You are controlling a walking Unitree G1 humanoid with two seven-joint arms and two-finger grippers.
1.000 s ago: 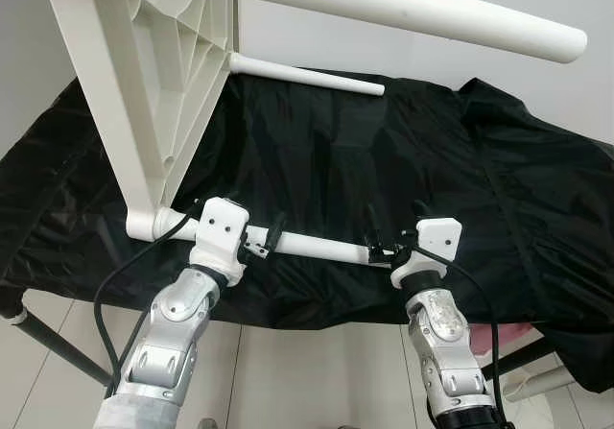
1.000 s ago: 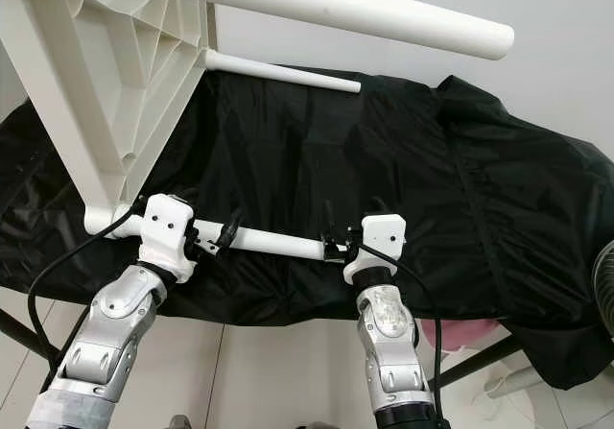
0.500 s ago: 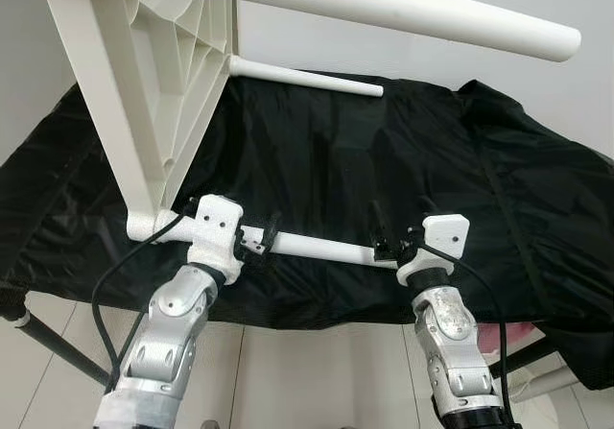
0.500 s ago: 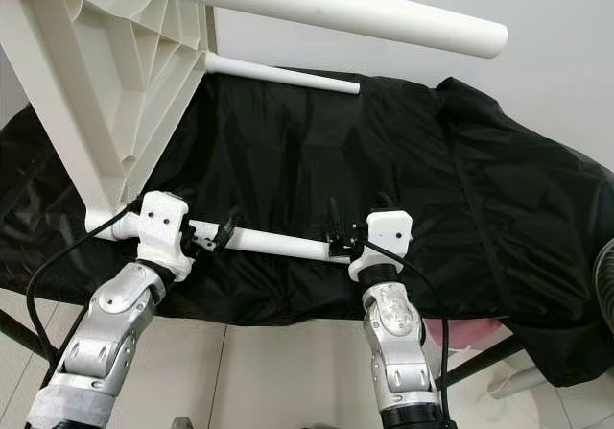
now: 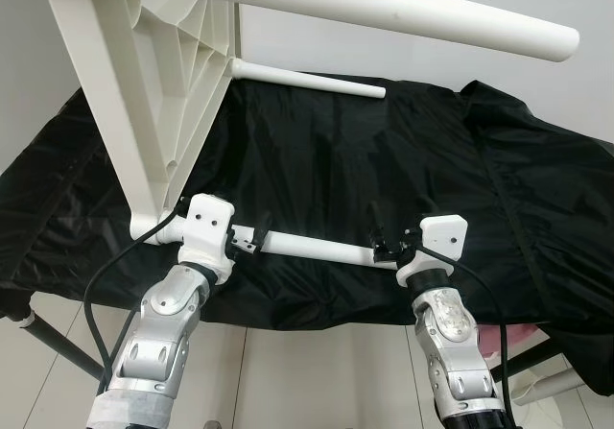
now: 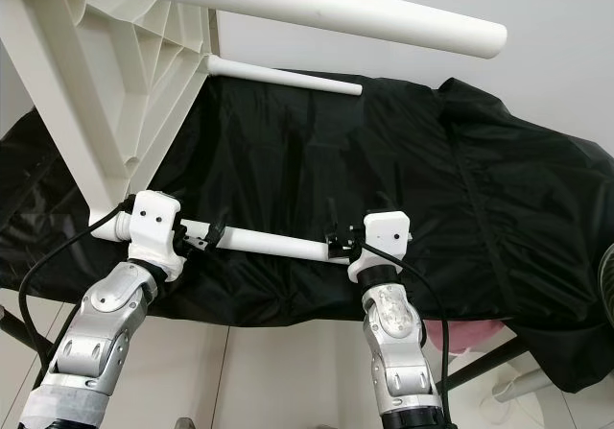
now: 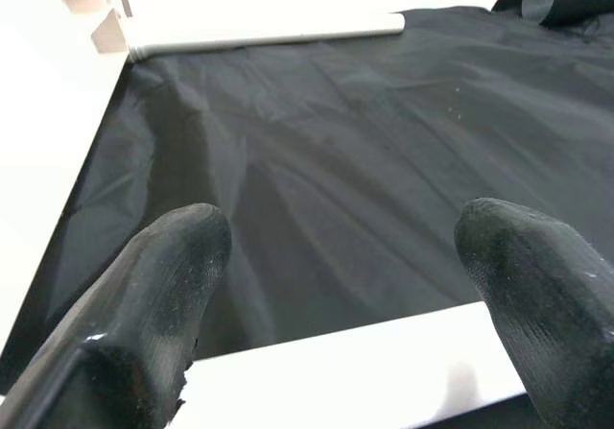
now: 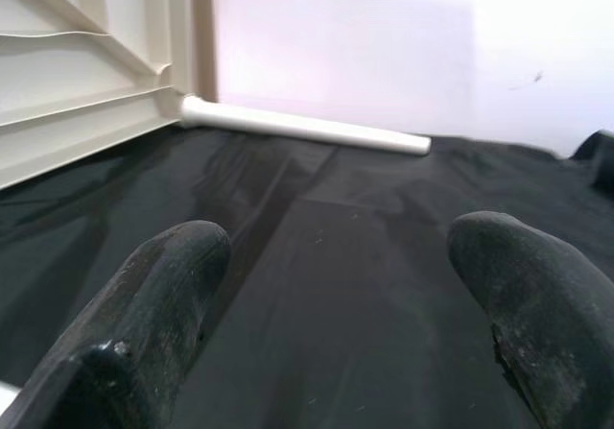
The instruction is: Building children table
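A black cloth (image 5: 403, 160) drapes a tabletop against a pale wall. On it the white children's table (image 5: 144, 93) lies on its side, ribbed underside facing out, legs jutting sideways. Both arms work the nearest leg (image 5: 312, 248): the left claw (image 5: 247, 240) sits near the socket end, fingers (image 7: 158, 285) apart with the tube beneath them, while the right claw (image 5: 386, 245) is at the free tip, fingers (image 8: 163, 285) spread. Neither grip looks firm, so the leg could slip or bind crooked in the socket. The leg hangs near the cloth's front edge, open floor (image 5: 317, 376) below; another leg (image 5: 384, 7) crowds overhead.
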